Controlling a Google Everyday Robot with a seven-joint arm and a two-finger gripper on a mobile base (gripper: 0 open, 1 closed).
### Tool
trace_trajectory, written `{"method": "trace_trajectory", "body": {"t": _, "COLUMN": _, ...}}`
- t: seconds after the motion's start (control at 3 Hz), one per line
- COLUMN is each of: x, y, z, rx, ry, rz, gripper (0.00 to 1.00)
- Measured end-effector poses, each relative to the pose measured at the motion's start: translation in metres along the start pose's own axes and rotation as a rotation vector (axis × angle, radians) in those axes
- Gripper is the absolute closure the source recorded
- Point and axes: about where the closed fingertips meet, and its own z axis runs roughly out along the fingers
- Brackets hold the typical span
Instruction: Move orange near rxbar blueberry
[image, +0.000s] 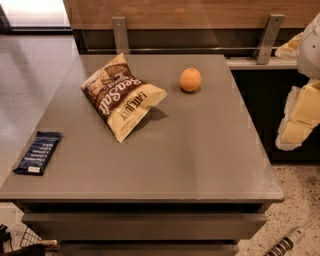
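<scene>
The orange is a small round fruit resting on the grey table, toward the back, right of centre. The rxbar blueberry is a flat dark navy bar with white text, lying at the table's front left edge. The two are far apart, with a chip bag between them. My gripper, cream and white, hangs off the table's right side at the right edge of the view, well right of the orange and touching nothing.
A large brown-and-cream chip bag lies tilted on the back left of the table. Metal brackets and a wooden panel run behind the table. A cable end lies on the speckled floor at the lower right.
</scene>
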Motion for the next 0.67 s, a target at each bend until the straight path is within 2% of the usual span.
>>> {"method": "trace_trajectory", "body": {"t": 0.33, "x": 0.0, "y": -0.003, "z": 0.001, "rx": 0.004, "ry": -0.009, "rz": 0.002, "gripper": 0.0}}
{"method": "trace_trajectory", "body": {"t": 0.67, "x": -0.001, "y": -0.018, "z": 0.006, "rx": 0.024, "ry": -0.067, "rz": 0.014, "gripper": 0.0}}
